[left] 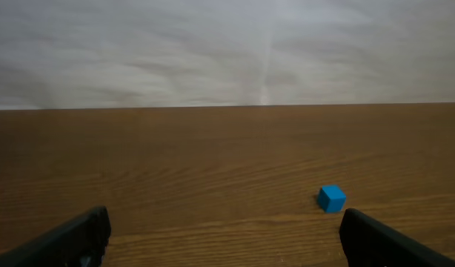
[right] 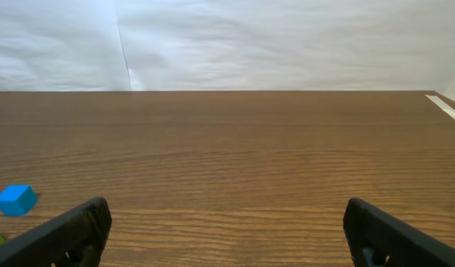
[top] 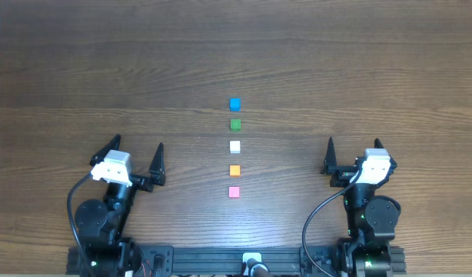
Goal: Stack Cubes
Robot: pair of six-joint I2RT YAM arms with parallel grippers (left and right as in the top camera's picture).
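Five cubes lie apart in one line mid-surface [top: 374, 61]: blue cube [top: 234, 104] farthest, green cube [top: 235, 124], white cube [top: 234, 146], orange cube [top: 234, 170], pink cube [top: 234, 191] nearest. I see left jaws and right jaws spread wide, flanking the line.

Legible text, labels, brands, numbers, signs: we are reading none in any view.
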